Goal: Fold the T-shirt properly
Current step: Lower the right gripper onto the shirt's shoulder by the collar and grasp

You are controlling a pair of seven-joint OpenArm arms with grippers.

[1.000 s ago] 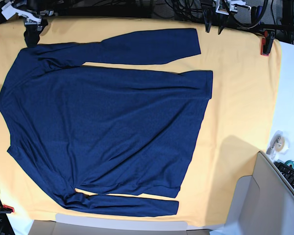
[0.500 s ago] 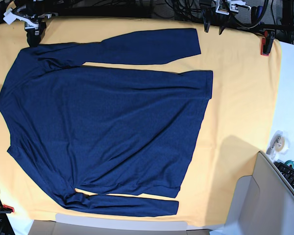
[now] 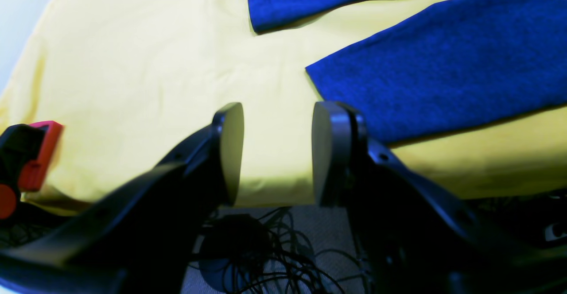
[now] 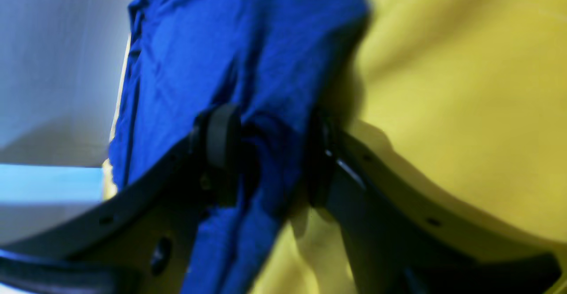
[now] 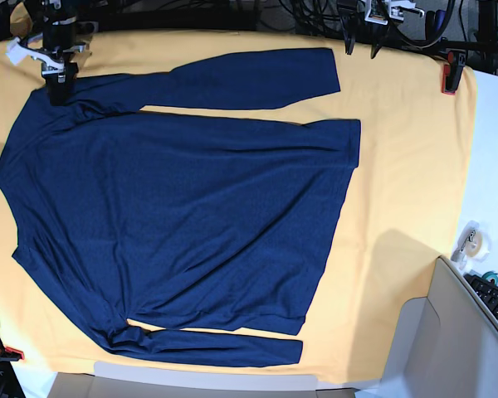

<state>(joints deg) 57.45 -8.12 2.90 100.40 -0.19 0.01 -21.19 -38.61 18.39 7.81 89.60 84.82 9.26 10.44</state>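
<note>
1. Two claws: the right gripper (image 5: 56, 83) sits at the shirt's (image 5: 183, 215) 11 o'clock shoulder, straddling bunched knit (image 4: 270, 152); whether it pinches, I cannot tell
2. Left gripper (image 3: 277, 152) hangs released over the cloth's (image 3: 146, 63) edge, the sleeve cuff (image 3: 434, 63) at its 8 o'clock
3. Shirt lies flat, long axis 9 to 3; soft, plain navy

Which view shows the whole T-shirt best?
The base view: the T-shirt lies spread flat, both sleeves visible. The left wrist view shows only a sleeve end and hem corner; the right wrist view, blurred fabric between the right gripper's fingers.
</note>
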